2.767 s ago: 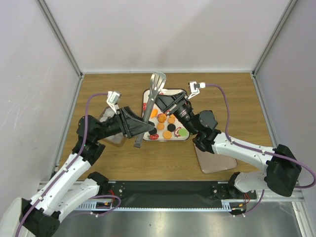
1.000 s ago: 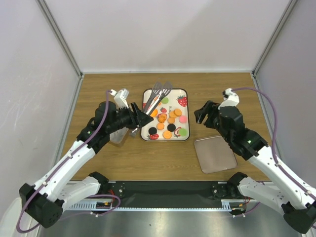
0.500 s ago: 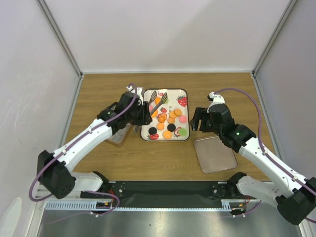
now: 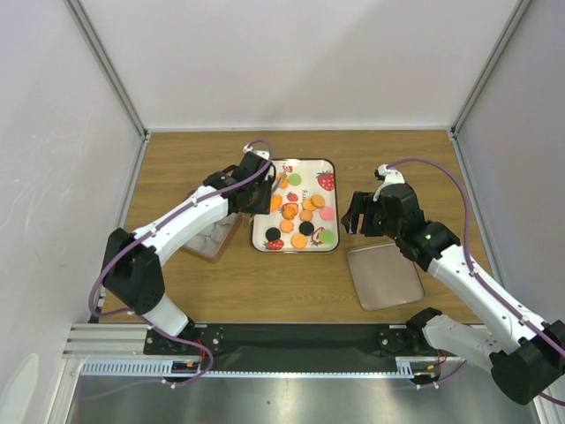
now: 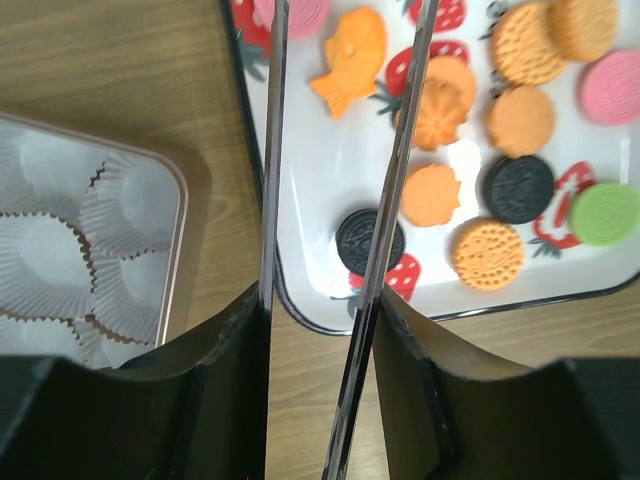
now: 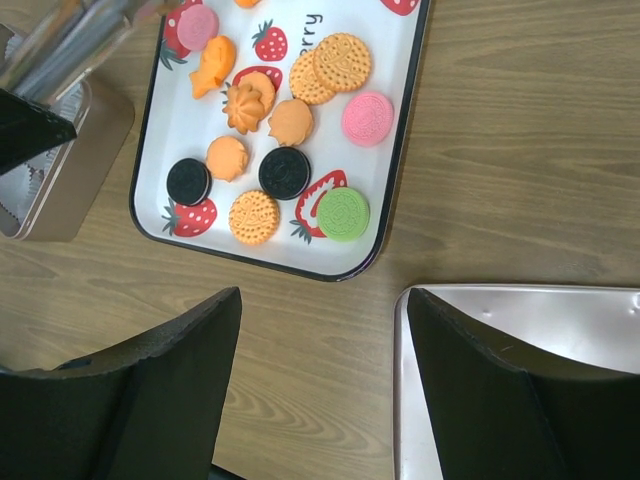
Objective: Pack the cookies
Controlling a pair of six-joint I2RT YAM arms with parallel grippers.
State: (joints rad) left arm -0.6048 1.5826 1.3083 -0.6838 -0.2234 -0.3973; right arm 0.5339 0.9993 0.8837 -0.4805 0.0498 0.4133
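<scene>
Beside the tray (image 5: 315, 170) — outstretched left claw (image 5: 315, 330) grips tongs (image 5: 270, 200).

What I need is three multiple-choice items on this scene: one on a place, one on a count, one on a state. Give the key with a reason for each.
1. The tin of paper cups lies:
A) on the tray
B) beside the tray, on the left arm's side
C) beside the tray, on the right arm's side

2. Black cookies on the tray:
A) none
B) two
C) five

3. The left gripper is:
A) open and empty
B) shut on a cookie
C) shut on metal tongs

Key:
1 B: the tin sits on the wood off the tray's left edge.
2 B: two dark discs show in both wrist views.
3 C: both tong arms run out from between its fingers.
</scene>
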